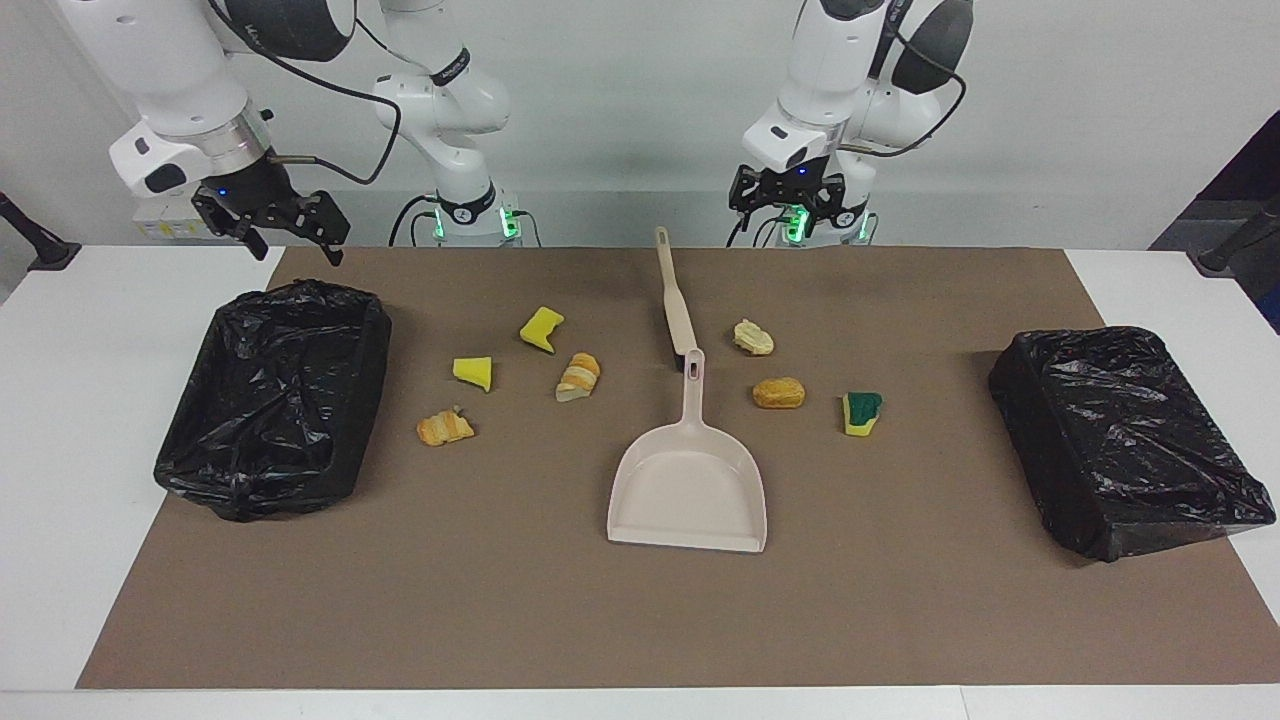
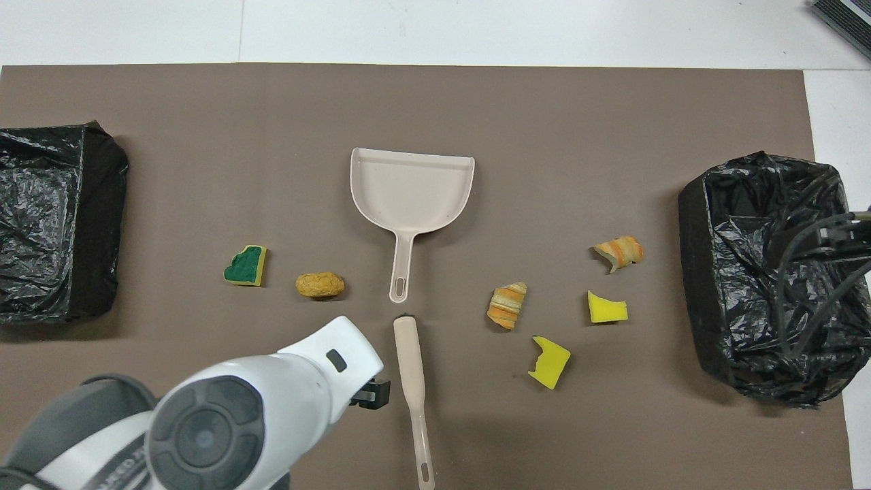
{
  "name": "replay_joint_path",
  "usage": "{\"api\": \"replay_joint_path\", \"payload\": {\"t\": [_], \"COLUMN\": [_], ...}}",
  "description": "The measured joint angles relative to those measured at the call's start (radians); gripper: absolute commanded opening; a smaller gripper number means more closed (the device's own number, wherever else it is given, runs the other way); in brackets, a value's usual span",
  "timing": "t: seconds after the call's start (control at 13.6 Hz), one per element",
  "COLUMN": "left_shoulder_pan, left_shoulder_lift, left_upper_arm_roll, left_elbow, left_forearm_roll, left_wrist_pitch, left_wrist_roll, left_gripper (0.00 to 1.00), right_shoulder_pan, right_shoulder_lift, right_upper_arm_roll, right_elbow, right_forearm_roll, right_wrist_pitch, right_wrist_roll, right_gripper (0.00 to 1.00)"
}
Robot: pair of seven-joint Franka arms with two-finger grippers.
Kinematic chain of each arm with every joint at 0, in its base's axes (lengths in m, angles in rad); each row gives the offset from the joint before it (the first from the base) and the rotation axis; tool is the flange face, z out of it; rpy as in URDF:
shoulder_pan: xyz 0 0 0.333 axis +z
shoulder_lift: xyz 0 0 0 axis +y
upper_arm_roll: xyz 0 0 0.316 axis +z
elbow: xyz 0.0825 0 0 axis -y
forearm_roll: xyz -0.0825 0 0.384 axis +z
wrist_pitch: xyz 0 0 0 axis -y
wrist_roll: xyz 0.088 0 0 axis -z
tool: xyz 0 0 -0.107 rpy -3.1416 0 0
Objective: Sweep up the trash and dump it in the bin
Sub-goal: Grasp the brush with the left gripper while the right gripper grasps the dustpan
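left claw [image 1: 787,205] wide open, empty, up to the left of the brush [image 1: 675,300] | right claw [image 1: 283,228] open too, empty, above the bin [image 1: 270,400] | trash [image 1: 578,377] scattered both sides of the dustpan [image 1: 690,480]

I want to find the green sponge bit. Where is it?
The green-and-yellow sponge piece lies on the brown mat beside the round bread lump, toward the left arm's end, between that lump and the black bin.

Brown mat [image 1: 560,620] on white table [image 1: 60,420]
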Motion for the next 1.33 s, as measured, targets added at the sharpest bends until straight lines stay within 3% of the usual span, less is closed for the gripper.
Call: {"api": "replay_joint_path", "payload": {"t": [0.22,0.52,0.81,0.88,1.03,1.18,1.33], "left_shoulder_pan": [-0.111,-0.241,-0.284,-0.284,-0.285,-0.285,-0.285], "left_shoulder_lift": [0.058,0.144,0.2,0.202,0.202,0.202,0.202], "left_upper_arm_roll": [0.0,-0.001,0.001,0.002,0.002,0.002,0.002], "left_elbow": [-0.103,-0.123,-0.146,-0.151,-0.158,-0.161,-0.161], "left_forearm_roll": [-0.002,-0.002,-0.002,-0.002,-0.002,-0.002,-0.002], "left_wrist_pitch": [0.138,0.238,0.278,0.278,0.279,0.278,0.278], "left_wrist_roll": [-0.129,-0.301,-0.364,-0.365,-0.365,-0.365,-0.365], "left_gripper": [1.0,1.0,0.84,0.77,0.44,0.18,0.0], "right_shoulder_pan": [0.029,0.105,0.185,0.212,0.271,0.32,0.37], "right_shoulder_lift": [0.018,0.086,0.166,0.182,0.206,0.219,0.235], "right_upper_arm_roll": [0.003,0.006,0.007,0.008,0.008,0.009,0.009], "right_elbow": [-0.019,-0.023,-0.023,-0.023,-0.023,-0.022,-0.019], "right_forearm_roll": [0.001,0.012,0.079,0.082,0.082,0.084,0.124], "right_wrist_pitch": [0.002,0.056,0.137,0.155,0.197,0.227,0.244], "right_wrist_roll": [0.0,0.052,0.211,0.246,0.311,0.384,0.479], "right_gripper": [1.0,1.0,1.0,1.0,1.0,1.0,1.0]}}
